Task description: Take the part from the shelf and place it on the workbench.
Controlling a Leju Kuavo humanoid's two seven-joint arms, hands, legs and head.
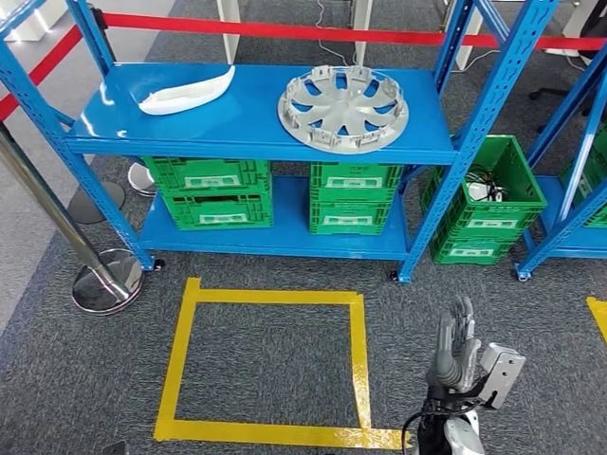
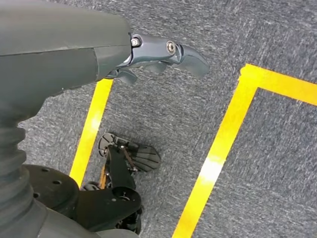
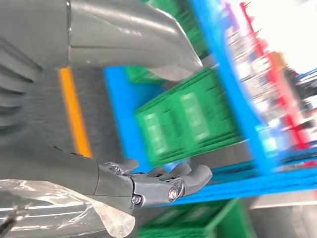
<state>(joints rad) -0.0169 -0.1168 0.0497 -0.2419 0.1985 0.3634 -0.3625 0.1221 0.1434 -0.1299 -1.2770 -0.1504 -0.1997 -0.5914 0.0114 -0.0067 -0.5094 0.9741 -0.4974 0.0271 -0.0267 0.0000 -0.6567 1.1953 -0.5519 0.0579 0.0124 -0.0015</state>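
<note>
A white curved trim part (image 1: 188, 92) lies on the left of the blue shelf's top board (image 1: 243, 128). A silver wheel cover (image 1: 342, 107) lies flat to its right. My right hand (image 1: 456, 346) is raised at the lower right, well short of the shelf, and holds nothing. In the blurred right wrist view its thumb (image 3: 149, 39) and fingers (image 3: 168, 181) stand apart, facing green crates (image 3: 186, 119). My left hand (image 2: 164, 52) hangs over the grey carpet with its fingers stretched out and empty.
Green crates (image 1: 208, 192) (image 1: 354, 197) fill the lower shelf board, and another crate (image 1: 487, 199) stands on the floor at the right. A yellow tape rectangle (image 1: 356, 351) marks the carpet before the shelf. A chrome stanchion base (image 1: 107, 282) stands at the left, with red barrier tape (image 1: 286, 30) behind the shelf.
</note>
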